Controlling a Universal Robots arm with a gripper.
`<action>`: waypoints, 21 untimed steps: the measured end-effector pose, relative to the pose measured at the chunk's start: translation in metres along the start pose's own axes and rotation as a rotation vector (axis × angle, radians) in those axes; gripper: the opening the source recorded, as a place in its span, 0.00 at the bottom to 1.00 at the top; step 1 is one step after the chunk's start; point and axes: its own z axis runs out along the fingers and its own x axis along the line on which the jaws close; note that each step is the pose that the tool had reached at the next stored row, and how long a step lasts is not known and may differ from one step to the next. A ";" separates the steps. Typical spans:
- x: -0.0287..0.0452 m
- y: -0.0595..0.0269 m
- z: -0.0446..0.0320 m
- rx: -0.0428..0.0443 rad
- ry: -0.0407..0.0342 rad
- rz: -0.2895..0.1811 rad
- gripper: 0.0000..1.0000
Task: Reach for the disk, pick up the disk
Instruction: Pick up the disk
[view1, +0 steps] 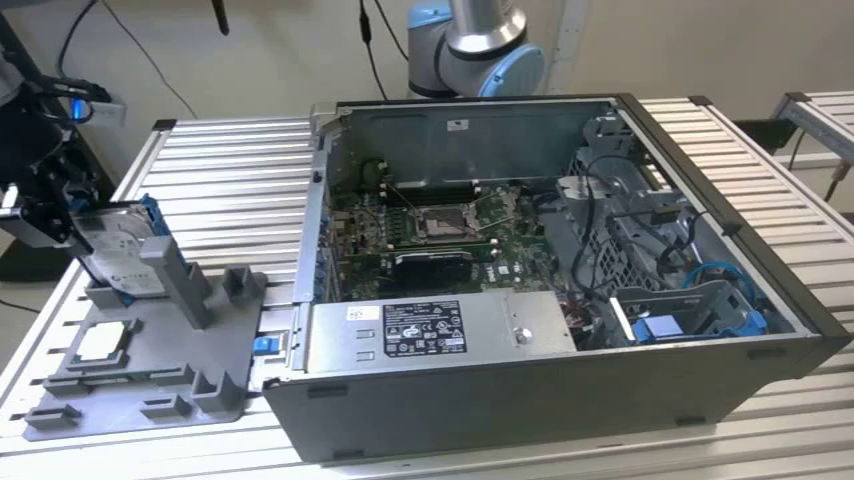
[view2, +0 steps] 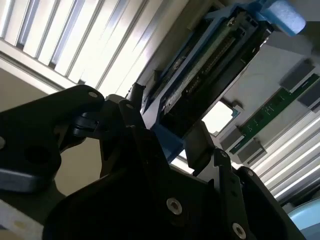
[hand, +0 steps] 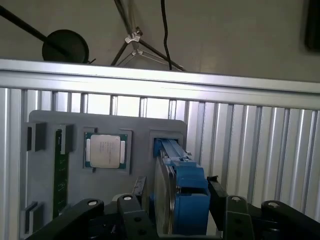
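On the one grey holder (hand: 50, 120), one disk (hand: 181, 200) stands upright in its slot, my claw (hand: 175, 189) astride it; whether I grip it, I cannot tell. Beside it lie one square chip (hand: 105, 151) and one memory stick (hand: 60, 175). The disk's white label (view1: 127, 262) is unreadable.

disk (hand: 163, 190) partly hidden by end effector (hand: 178, 189), arm (view1: 478, 45) cropped at exterior view's edge
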 end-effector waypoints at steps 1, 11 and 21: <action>0.0001 0.0000 0.0016 0.0001 -0.0023 0.000 1.00; 0.0005 -0.0018 0.0116 0.0024 -0.0453 0.000 1.00; 0.0007 -0.0019 0.0130 0.0024 -0.0510 0.000 0.00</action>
